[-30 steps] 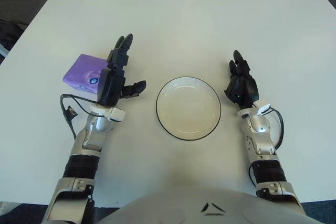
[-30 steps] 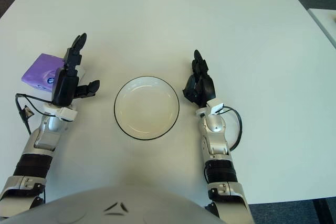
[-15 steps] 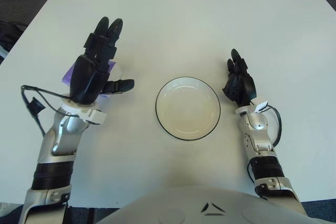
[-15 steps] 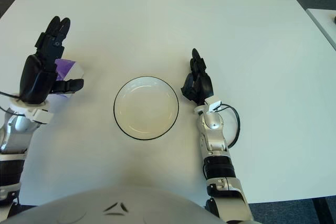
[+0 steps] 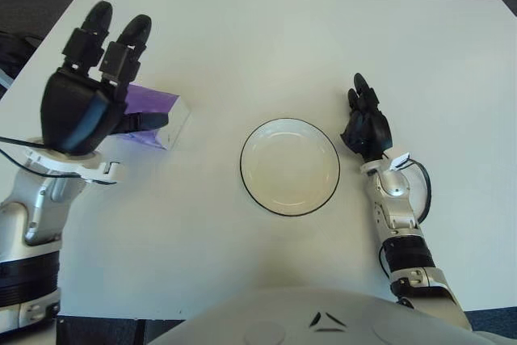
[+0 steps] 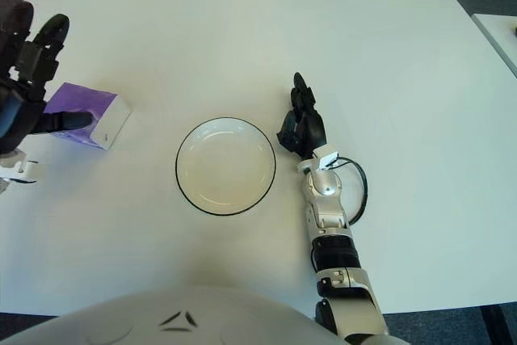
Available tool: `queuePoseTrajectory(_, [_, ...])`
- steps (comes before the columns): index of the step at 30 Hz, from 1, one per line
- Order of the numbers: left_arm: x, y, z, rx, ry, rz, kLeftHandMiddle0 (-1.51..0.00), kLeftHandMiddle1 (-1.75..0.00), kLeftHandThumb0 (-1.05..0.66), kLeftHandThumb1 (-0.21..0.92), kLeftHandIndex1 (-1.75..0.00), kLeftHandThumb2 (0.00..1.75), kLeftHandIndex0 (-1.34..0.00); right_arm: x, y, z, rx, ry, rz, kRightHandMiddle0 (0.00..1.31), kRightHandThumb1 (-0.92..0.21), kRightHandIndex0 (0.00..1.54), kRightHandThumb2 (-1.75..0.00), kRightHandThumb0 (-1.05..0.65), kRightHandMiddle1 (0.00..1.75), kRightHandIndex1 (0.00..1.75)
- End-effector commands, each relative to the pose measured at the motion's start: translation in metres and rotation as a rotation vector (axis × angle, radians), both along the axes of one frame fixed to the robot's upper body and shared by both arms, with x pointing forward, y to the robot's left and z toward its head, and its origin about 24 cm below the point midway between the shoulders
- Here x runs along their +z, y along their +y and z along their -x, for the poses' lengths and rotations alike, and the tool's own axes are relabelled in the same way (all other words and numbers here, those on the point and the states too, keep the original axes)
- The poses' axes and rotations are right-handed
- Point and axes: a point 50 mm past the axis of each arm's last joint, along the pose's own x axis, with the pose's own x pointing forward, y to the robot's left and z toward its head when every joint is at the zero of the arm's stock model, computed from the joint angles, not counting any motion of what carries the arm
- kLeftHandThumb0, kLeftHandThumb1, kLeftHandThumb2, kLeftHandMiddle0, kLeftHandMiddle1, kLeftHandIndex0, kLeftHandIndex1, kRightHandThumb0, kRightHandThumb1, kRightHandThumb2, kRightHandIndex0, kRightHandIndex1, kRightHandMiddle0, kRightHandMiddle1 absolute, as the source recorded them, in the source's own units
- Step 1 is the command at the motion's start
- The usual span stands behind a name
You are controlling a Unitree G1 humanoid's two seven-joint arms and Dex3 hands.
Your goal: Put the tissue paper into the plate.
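White worktop [image 5: 266,46] carries everything. Two fingers [image 5: 121,42] of the left hand [image 5: 81,107] point to 12 o'clock, the thumb crosses the purple tissue paper [image 5: 153,115]; a firm grip I cannot confirm. Its long axis runs 10 to 4 o'clock, at 9 o'clock of the plate [image 5: 289,166]. Right hand [image 5: 367,127], fingers loosely together, shows at 3 o'clock.

Black three-fingered left robot hand [image 5: 81,107], right robot hand [image 5: 367,127], silver forearms, black cables
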Motion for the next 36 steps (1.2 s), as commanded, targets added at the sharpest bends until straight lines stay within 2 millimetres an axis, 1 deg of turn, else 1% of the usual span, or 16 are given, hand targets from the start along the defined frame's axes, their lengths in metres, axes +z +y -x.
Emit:
queuePoseTrajectory(1, [0.023,0.018,0.01,0.053,0.059,-0.109,-0.06,0.0,-1.05,0.92,-0.2,0.71,0.0,-0.073,0.003,0.032,0.006,0.375,0.008,0.0,-0.92,0.0,-1.03,-0.86,0.0,0.0])
queuePoseTrajectory(3, [0.031,0.026,0.012,0.076,0.106,-0.144,-0.04,0.0,-1.05,0.92,-0.17,0.71,0.0,-0.074,0.004,0.032,0.007,0.38,0.01,0.0,-0.92,0.0,-1.02,-0.86,0.0,0.0])
queuePoseTrajectory(8, [0.036,0.03,0.01,0.092,0.153,-0.188,-0.03,0.0,-1.05,0.92,-0.14,0.69,0.0,-0.075,0.004,0.031,0.009,0.384,0.014,0.0,-0.92,0.0,-1.02,-0.86,0.0,0.0])
queuePoseTrajectory(9, [0.038,0.032,0.007,0.095,0.159,-0.204,-0.03,0.0,-1.05,0.92,-0.16,0.67,0.0,-0.075,0.005,0.03,0.01,0.385,0.016,0.0,-0.92,0.0,-1.02,-0.86,0.0,0.0])
queuePoseTrajectory(13, [0.048,0.038,-0.009,0.102,0.192,-0.252,-0.02,0.0,-1.05,0.92,-0.14,0.62,0.0,-0.076,0.005,0.03,0.013,0.388,0.015,0.0,-0.92,0.0,-1.01,-0.87,0.0,0.0])
queuePoseTrajectory(20, [0.057,0.042,-0.017,0.142,0.243,-0.301,-0.01,0.0,-1.05,0.92,-0.15,0.55,0.0,-0.077,0.007,0.028,0.019,0.391,0.011,0.0,-0.92,0.0,-1.01,-0.87,0.0,0.0])
queuePoseTrajectory(23, [0.059,0.043,-0.019,0.162,0.262,-0.325,-0.01,0.0,-1.05,0.92,-0.15,0.52,0.0,-0.077,0.008,0.027,0.021,0.39,0.012,0.0,-0.92,0.0,-1.01,-0.88,0.0,0.0])
queuePoseTrajectory(27, [0.061,0.042,-0.028,0.194,0.286,-0.383,0.0,0.0,-1.05,0.92,-0.12,0.43,0.0,-0.077,0.009,0.026,0.029,0.389,0.012,0.0,-0.92,0.0,-1.01,-0.88,0.0,0.0])
queuePoseTrajectory(32, [0.058,0.037,-0.038,0.173,0.328,-0.431,0.0,0.0,-1.05,0.92,-0.03,0.34,0.0,-0.077,0.009,0.025,0.033,0.392,0.015,0.0,-0.92,0.0,-1.0,-0.88,0.0,0.0])
queuePoseTrajectory(36, [0.055,0.033,-0.042,0.153,0.377,-0.46,0.0,0.0,-1.05,0.92,-0.01,0.31,0.0,-0.077,0.01,0.025,0.034,0.392,0.02,0.0,-0.92,0.0,-1.0,-0.88,0.0,0.0])
